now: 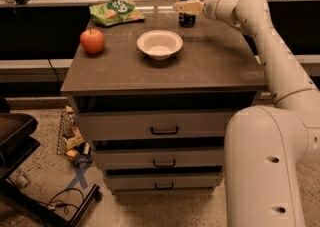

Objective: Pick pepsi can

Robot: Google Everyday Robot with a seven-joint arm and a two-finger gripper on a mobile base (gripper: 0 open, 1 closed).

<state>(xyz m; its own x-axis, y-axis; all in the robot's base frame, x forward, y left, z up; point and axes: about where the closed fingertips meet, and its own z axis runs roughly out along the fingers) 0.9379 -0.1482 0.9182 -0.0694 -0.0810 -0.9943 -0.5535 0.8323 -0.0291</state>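
Observation:
The pepsi can (188,19) is a dark blue can with a silver top, standing upright at the back of the brown cabinet top (210,66), right of centre. My gripper (186,7) reaches in from the right on the white arm (260,31). It sits at the can's upper half and its pale tip crosses in front of the can. The can's base rests on the cabinet top.
A white bowl (160,44) stands in front and to the left of the can. A red apple (92,41) is at the left edge and a green chip bag (116,12) at the back left. The cabinet has three drawers (165,130). A dark counter rail runs behind.

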